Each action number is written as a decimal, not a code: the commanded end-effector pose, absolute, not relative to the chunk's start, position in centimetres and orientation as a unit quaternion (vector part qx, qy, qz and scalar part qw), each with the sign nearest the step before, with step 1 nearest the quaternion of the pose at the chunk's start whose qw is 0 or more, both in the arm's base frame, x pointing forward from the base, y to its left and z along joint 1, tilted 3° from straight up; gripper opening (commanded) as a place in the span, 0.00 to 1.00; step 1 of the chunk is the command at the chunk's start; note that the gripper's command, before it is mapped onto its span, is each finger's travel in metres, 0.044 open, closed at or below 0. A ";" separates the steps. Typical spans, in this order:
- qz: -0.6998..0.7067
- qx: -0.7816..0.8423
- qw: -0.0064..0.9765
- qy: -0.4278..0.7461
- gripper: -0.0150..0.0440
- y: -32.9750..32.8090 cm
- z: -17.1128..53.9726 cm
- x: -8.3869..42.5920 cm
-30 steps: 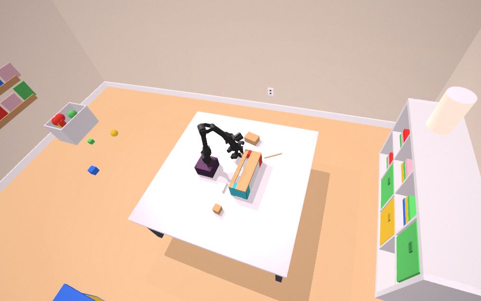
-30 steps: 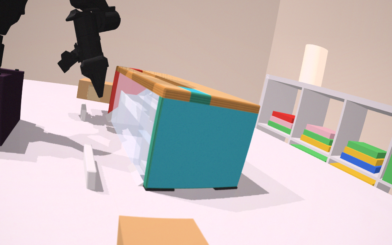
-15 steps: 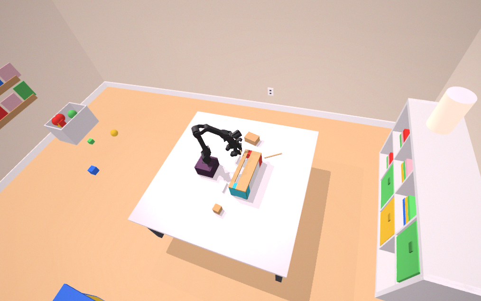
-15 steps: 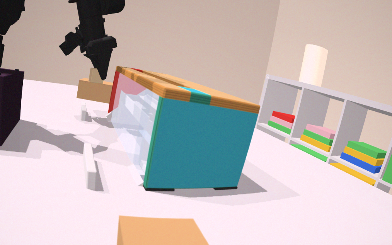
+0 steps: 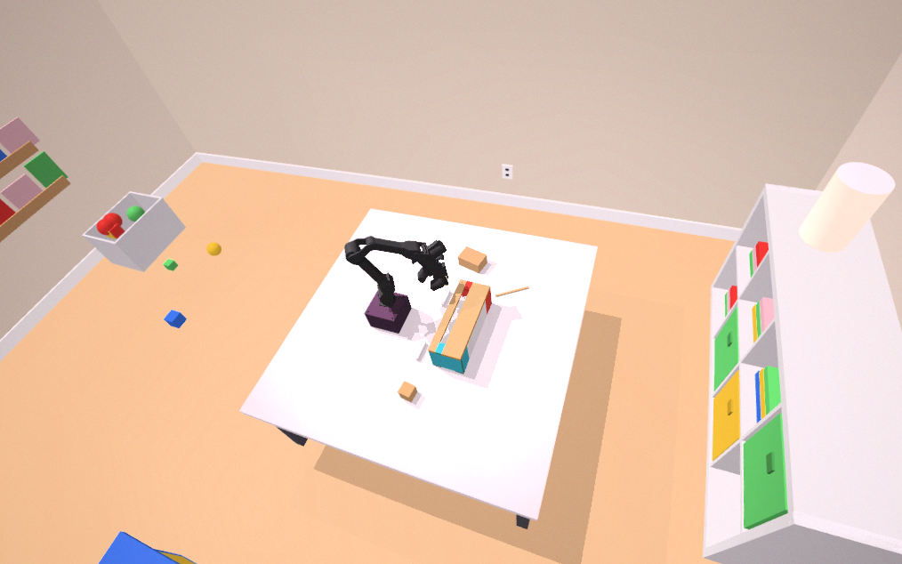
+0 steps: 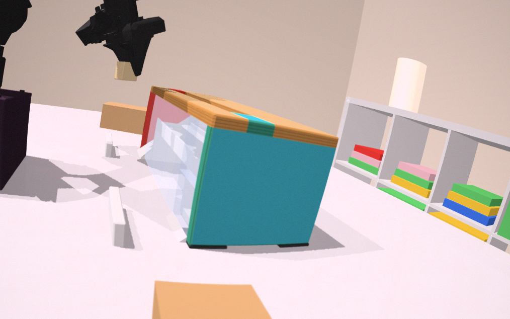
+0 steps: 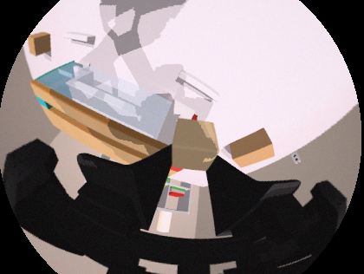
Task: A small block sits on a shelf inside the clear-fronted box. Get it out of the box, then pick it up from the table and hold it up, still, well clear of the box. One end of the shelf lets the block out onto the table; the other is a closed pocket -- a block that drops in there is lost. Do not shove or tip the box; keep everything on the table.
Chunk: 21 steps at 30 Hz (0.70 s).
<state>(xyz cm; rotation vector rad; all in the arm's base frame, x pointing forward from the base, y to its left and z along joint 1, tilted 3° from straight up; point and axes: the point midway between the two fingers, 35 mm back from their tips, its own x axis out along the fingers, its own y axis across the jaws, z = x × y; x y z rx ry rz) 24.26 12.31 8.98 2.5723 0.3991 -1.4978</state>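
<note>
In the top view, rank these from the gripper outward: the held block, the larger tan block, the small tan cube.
1. Small block, held in the gripper.
2. Larger tan block, just beyond, toward the wall.
3. Small tan cube, farthest, near the table's front.

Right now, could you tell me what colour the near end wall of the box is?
Teal, on the box's end wall; the exterior view shows it best.
</note>
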 end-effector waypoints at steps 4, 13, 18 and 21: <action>-0.474 0.854 0.111 0.184 0.25 11.4 11.2 23.2; -0.468 0.854 0.120 0.193 0.25 11.3 11.6 22.9; -0.468 0.854 0.120 0.193 0.25 11.3 11.6 22.9; -0.468 0.854 0.120 0.193 0.25 11.3 11.6 22.9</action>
